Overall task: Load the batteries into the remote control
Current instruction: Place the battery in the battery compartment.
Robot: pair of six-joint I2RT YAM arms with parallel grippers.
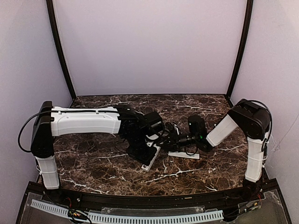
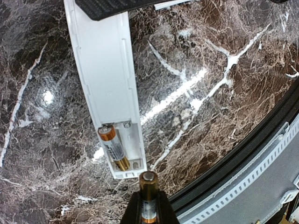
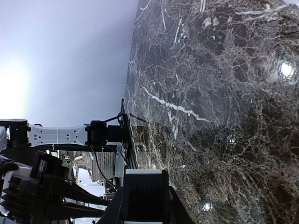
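White remote control [image 2: 105, 79] at centre of marble table [image 2: 224, 56], battery bay open, one battery [image 2: 113, 148] seated in it. Right gripper [image 3: 142, 191] clamped on remote's far end. Left gripper [image 2: 148, 200] closed, pinching second battery [image 2: 148, 181] just beside bay's open end. Cover strip [image 1: 183, 154] flat on table nearby.

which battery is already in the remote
The battery lying in the open compartment of the remote, with an empty slot beside it. The other battery is outside, pinched in the left hand just off the remote's end.
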